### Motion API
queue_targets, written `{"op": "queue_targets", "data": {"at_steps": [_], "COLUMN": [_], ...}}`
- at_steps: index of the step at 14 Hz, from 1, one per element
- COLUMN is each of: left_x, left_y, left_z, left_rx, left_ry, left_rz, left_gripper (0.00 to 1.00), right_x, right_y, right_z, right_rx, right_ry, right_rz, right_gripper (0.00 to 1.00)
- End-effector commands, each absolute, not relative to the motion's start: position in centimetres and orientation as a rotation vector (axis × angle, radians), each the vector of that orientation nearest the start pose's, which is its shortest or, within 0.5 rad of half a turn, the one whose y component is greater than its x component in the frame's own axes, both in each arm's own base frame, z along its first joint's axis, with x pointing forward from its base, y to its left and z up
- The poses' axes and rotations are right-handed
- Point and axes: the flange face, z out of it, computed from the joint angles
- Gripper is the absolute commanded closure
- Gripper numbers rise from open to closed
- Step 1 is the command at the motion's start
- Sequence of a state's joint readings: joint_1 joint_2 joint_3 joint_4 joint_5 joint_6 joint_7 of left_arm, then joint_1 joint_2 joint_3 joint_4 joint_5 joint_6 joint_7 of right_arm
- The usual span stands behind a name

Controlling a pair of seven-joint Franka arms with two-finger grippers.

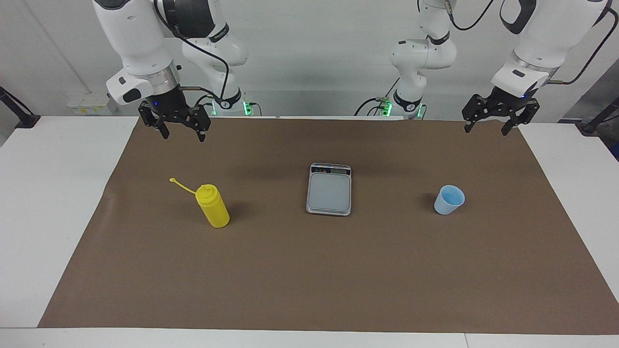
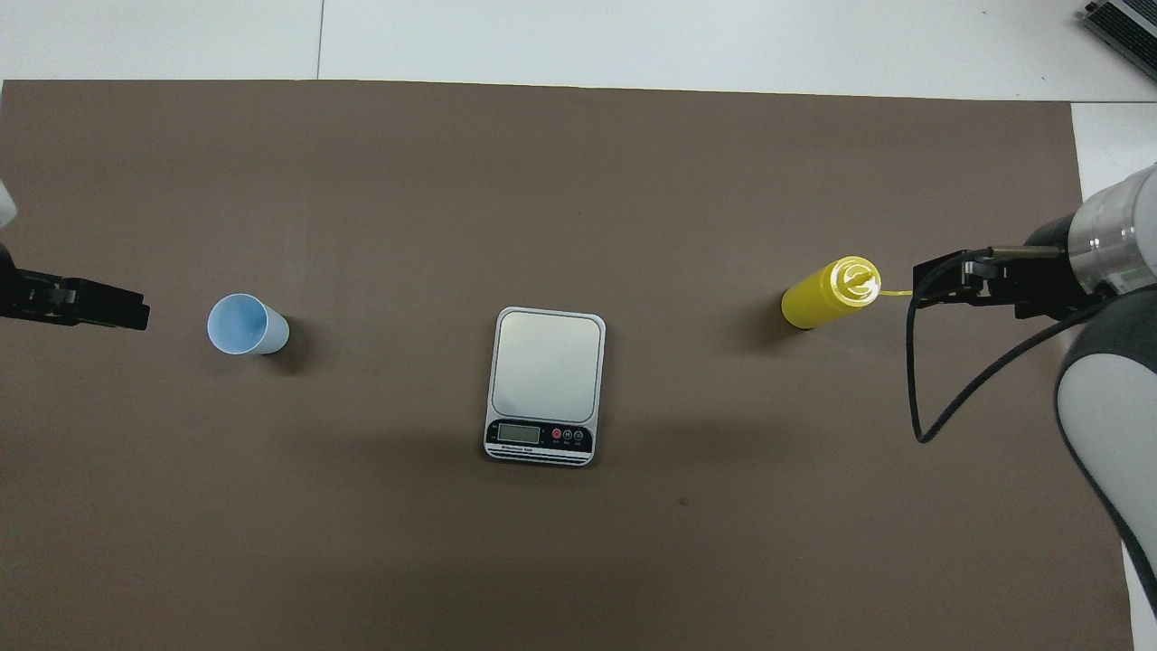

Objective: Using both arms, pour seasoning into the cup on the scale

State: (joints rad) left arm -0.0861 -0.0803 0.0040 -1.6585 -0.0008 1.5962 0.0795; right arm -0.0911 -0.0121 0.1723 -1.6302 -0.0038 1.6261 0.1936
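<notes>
A white table [image 1: 58, 203] fills the room's foreground, most of its top covered by a large sheet of brown paper [image 1: 309, 270] that lies flat and reaches close to the edge farthest from the robots. A seam [image 2: 321, 41] runs across the bare white surface above the paper in the overhead view. A plain pale wall [image 1: 309, 58] rises past the table, evenly lit, with soft shadows on the paper. Small green lights [image 1: 248, 107] glow low against the wall. A white outlet strip with yellow marks [image 1: 89, 104] sits at the wall's foot. Dark brackets [image 1: 17, 113] angle in at both table ends.
</notes>
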Motion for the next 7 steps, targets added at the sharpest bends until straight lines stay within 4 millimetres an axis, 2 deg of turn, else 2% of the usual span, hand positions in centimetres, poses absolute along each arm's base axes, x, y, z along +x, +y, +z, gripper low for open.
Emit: {"op": "queue_targets", "data": {"at_steps": [1, 4, 7], "left_x": [52.5, 52.9, 52.9], "left_y": [-4.4, -4.4, -4.6], "left_z": [62.8, 63.7, 62.6], "left_rx": [-3.144, -3.139, -3.145], "left_ry": [0.236, 0.234, 0.236], "left_rz": [-0.043, -0.084, -0.097], "left_gripper": [0.00, 0.00, 0.00], "right_x": [54.8, 54.9, 54.8], "right_y": [4.0, 3.9, 4.0], "right_z": [60.9, 60.8, 60.8], "right_rx": [-3.139, -3.135, -3.134], "right_ry": [0.195, 0.198, 0.198], "right_rz": [-0.032, -0.031, -0.031], "right_gripper": [0.00, 0.00, 0.00]}}
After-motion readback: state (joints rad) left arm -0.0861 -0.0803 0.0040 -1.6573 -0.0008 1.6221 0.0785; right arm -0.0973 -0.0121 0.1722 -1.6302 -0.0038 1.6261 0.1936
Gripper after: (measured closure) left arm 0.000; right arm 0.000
